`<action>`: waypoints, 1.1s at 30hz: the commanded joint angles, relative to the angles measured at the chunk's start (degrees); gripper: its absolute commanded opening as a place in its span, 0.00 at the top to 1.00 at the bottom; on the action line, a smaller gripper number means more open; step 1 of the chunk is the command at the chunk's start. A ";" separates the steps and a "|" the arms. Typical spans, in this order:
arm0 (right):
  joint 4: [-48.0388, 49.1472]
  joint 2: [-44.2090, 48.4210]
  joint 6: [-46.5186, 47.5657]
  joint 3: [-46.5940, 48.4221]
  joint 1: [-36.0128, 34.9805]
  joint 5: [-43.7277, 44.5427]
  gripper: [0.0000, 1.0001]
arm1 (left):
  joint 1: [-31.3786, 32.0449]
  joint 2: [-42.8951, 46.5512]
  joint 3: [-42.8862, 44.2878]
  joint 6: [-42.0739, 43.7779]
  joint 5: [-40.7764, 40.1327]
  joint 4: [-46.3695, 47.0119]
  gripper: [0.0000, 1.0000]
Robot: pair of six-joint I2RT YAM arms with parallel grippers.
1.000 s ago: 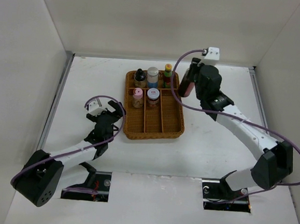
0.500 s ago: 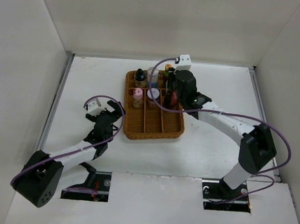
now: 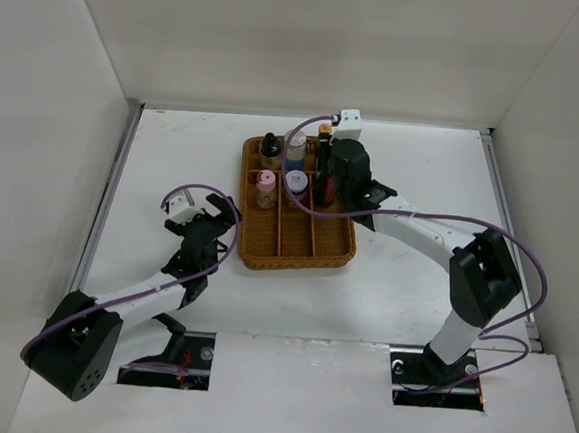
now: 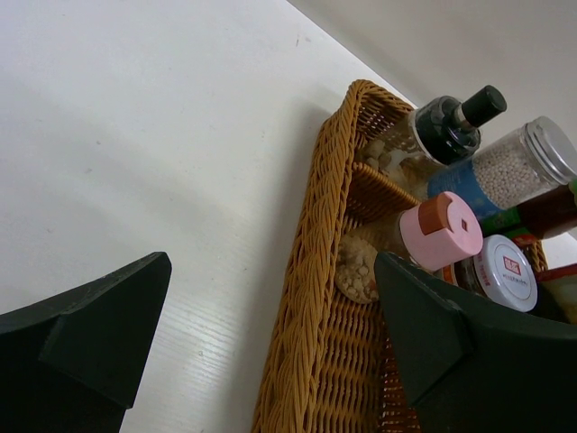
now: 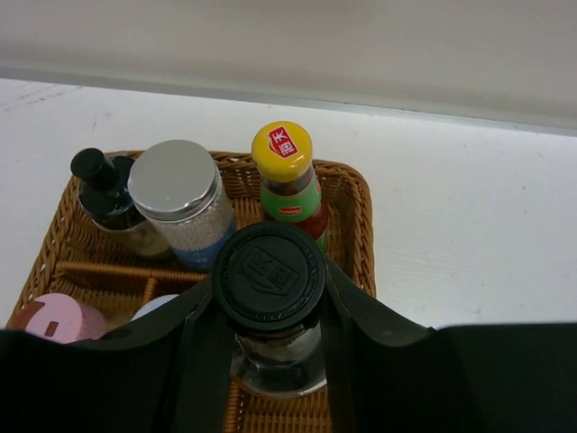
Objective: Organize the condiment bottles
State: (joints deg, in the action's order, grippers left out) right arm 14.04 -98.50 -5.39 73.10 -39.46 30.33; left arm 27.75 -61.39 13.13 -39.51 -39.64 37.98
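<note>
Though gripped, tall bottle (image 5: pixel 269 275) shows mostly cap.

A lab test cell: white panels (image 3: pixel 37 106) enclose a white worktable (image 3: pixel 175 147).

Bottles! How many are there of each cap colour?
Black-capped: 2 (small bottle, tall bottle)
Pink-capped bottle: 1
Yellow-capped bottle: 1
Silver-capped jar: 1
White-lidded jar: 1
Total: 6
</note>
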 commanded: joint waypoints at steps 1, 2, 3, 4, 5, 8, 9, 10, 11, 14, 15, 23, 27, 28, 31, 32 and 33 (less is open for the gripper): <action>8.72 1.55 -0.94 1.25 -0.57 1.23 0.53 | -0.28 -0.23 -0.03 -0.66 0.35 2.28 0.00; 8.63 1.55 -0.85 1.25 -0.57 1.14 0.47 | -0.28 0.03 -0.12 -0.66 0.35 2.28 0.00; 8.63 1.73 -0.59 1.17 -0.57 1.23 0.42 | -0.28 0.47 -0.20 -0.66 0.35 2.28 0.00; 8.55 2.17 -0.59 0.99 -0.57 1.31 0.38 | -0.28 0.74 -0.21 -0.66 0.09 2.28 0.00; 8.54 2.52 -0.85 0.82 -0.57 1.23 0.35 | -0.28 0.74 -0.21 -0.66 0.00 2.28 0.00; 8.28 3.48 -0.77 0.99 -0.57 0.79 0.28 | -0.28 0.39 -0.21 -0.66 0.35 2.28 0.00; 8.11 3.92 -0.59 0.99 -0.57 0.79 0.27 | -0.28 0.56 -0.21 -0.66 0.35 2.28 0.00; 8.02 4.71 -0.85 0.90 -0.57 0.79 0.24 | -0.20 0.65 -0.21 -0.66 0.18 2.28 0.00; 8.02 5.59 -1.03 0.56 -0.57 0.70 0.21 | -0.20 0.57 -0.21 -0.66 0.00 2.28 0.00; 7.49 9.36 -1.12 -0.32 -0.57 0.17 0.12 | -0.28 0.56 -0.21 -0.66 0.17 2.19 0.00; 7.32 11.29 -1.29 -1.20 -0.57 0.08 0.09 | -0.28 0.65 -0.21 -0.75 -0.17 2.19 0.00; 12.41 31.06 -14.00 -22.17 6.18 2.54 0.06 | -1.86 -1.54 2.07 -4.78 -1.23 -3.77 0.00; 11.10 36.61 -24.99 -35.36 13.04 3.16 0.46 | -3.36 -2.42 3.66 -7.86 -0.44 -8.70 0.00; 9.88 38.10 -27.81 -38.09 14.62 3.25 0.59 | -3.36 -2.42 4.01 -7.95 -0.44 -9.23 0.00; 6.27 41.18 -34.85 -43.73 19.89 2.81 0.80 | -3.01 -1.29 4.72 -7.69 -1.23 -11.34 0.00; 5.56 42.06 -36.35 -45.40 21.30 2.29 0.82 | -3.27 -0.93 4.72 -7.69 -1.41 -11.69 0.00; 5.38 42.94 -37.58 -46.98 22.45 1.67 0.83 | -3.53 -0.84 4.72 -7.78 -1.58 -11.78 0.00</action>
State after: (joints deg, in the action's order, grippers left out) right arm 19.84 -59.16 -33.67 28.08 -19.66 32.53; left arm 24.75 -63.72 15.62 -45.89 -40.12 27.66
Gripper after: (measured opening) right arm 0.183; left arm 0.997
